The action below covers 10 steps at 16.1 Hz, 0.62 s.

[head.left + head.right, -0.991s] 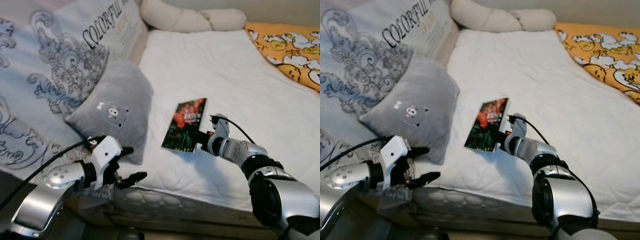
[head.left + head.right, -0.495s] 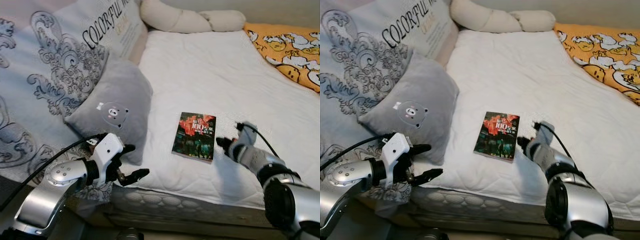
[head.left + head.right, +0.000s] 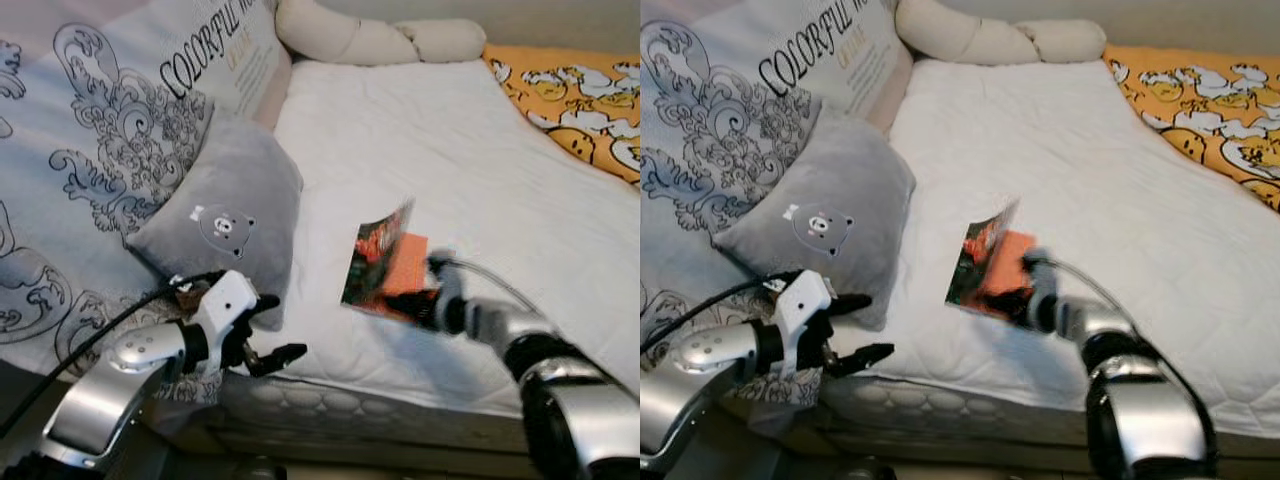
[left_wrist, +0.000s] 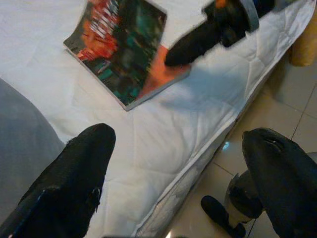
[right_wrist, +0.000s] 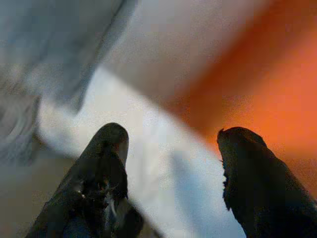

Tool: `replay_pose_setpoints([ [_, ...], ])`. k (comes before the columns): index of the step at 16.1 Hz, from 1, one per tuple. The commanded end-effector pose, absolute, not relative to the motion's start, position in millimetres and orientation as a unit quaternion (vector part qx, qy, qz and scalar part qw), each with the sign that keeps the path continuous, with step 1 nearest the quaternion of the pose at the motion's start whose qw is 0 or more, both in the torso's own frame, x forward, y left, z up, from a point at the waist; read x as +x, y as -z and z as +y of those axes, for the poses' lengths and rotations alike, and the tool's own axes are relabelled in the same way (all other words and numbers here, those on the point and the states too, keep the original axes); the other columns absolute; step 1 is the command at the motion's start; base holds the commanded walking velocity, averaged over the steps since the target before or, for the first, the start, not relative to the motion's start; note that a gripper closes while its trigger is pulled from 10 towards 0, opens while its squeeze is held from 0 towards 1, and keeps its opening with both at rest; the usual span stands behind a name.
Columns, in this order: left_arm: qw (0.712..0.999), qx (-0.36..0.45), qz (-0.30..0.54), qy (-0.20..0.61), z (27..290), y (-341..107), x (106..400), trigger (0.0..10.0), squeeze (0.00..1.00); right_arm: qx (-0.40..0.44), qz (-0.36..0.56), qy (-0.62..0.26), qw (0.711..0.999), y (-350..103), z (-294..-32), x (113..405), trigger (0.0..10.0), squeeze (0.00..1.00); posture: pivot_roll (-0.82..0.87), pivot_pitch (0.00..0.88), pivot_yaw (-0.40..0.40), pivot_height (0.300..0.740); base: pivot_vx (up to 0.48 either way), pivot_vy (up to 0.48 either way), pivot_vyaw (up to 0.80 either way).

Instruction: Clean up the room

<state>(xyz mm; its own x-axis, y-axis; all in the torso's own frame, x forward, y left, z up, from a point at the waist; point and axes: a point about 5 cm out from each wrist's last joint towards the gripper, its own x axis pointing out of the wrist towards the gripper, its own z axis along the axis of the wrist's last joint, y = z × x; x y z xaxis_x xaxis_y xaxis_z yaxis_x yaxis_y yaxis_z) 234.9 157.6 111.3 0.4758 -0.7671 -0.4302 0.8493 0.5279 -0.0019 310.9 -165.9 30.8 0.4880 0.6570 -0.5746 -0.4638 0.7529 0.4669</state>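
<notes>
White quilted cover lies over the bed [image 3: 480,150], and one book [image 3: 382,265] sits on it near the front edge, about midway along. Its dark red-and-green front cover is lifted, showing an orange inner page.

At the book's near right corner is the right end effector [image 3: 428,305], blurred in the head views, its black fingers [image 4: 190,47] reaching in over the orange page. From its own wrist camera the two fingers stand apart with the orange surface and white bedding between them; whether they actually pinch a page cannot be told.

By the front left corner of the bed hangs the left end effector [image 3: 268,332], off the mattress edge and well apart from the book. Its two fingers are spread wide with nothing between them.

One grey cushion [image 3: 232,215] with a small bear face rests on the left side of the bed, leaning against one large patterned pillow [image 3: 110,140] printed with lettering. One long cream bolster [image 3: 380,38] lies along the far edge, and one orange blanket [image 3: 575,90] with cartoon figures covers the far right corner.
</notes>
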Motion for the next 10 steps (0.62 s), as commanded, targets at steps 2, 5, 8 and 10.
replay_pose_setpoints([
  [2,0.852,0.115,0.194,0.473,157.8,-112.3,236.5,10.0,0.0,0.074,0.396,-0.372,0.836,-29.2,-159.2,307.3,10.0,1.0,0.13,0.0,0.003,0.74,0.0,0.0,0.0],
  [5,0.852,0.114,0.194,0.472,157.9,-111.5,236.7,10.0,0.0,0.012,0.422,-0.41,0.808,-17.8,-155.1,294.1,10.0,1.0,0.13,0.0,-0.002,0.74,0.0,0.0,0.0],
  [8,0.853,0.115,0.192,0.471,157.2,-111.8,237.6,10.0,0.0,-0.018,0.416,-0.388,0.822,-12.8,-153.7,294.4,10.0,1.0,0.13,0.0,-0.003,0.74,0.0,0.0,0.0],
  [10,0.854,0.115,0.192,0.47,157.1,-111.2,238.0,10.0,0.0,-0.055,0.396,-0.325,0.857,-16.3,-159.3,305.7,10.0,1.0,0.13,0.0,-0.004,0.74,0.0,0.0,0.0],
])
